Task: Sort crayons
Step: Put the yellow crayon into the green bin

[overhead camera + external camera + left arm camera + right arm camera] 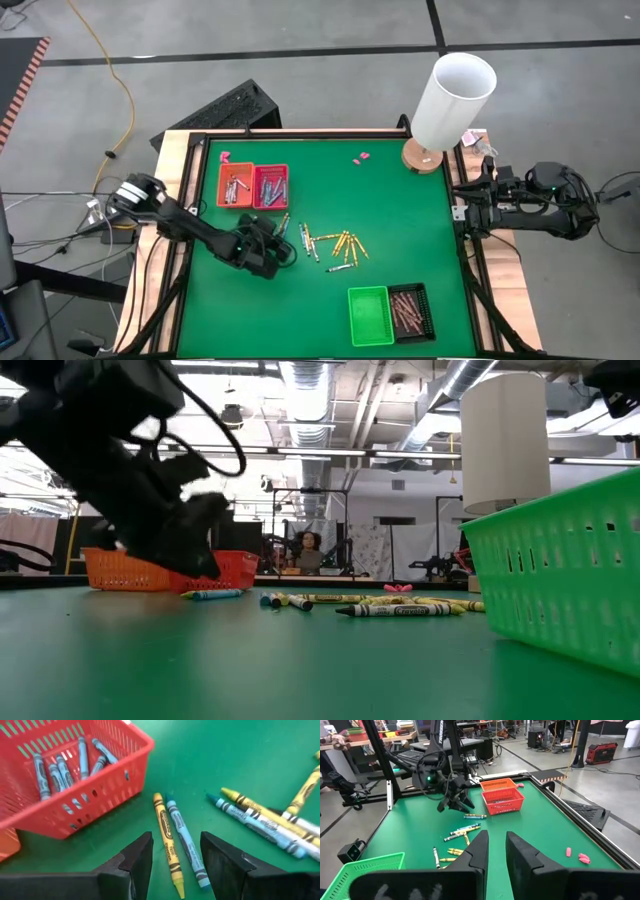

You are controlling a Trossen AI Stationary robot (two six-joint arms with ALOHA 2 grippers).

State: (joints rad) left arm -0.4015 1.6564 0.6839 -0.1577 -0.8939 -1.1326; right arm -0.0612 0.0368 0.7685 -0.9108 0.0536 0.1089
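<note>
Left end effector [175,865] open, empty, low over a yellow crayon [167,842] and blue crayon [186,841] lying side by side between its fingers, long axes pointing away toward the red basket [70,775] just beyond. Left arm far nearer; right end effector [496,851] parked at desk's right edge, narrow, empty. Green desk [400,230] flat; remaining crayons [335,245] bunched mid-desk, some touching.

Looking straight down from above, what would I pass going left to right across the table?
Left hand → loose crayons → green tray → black tray → white cylinder → right hand, waiting at the table's edge.
</note>
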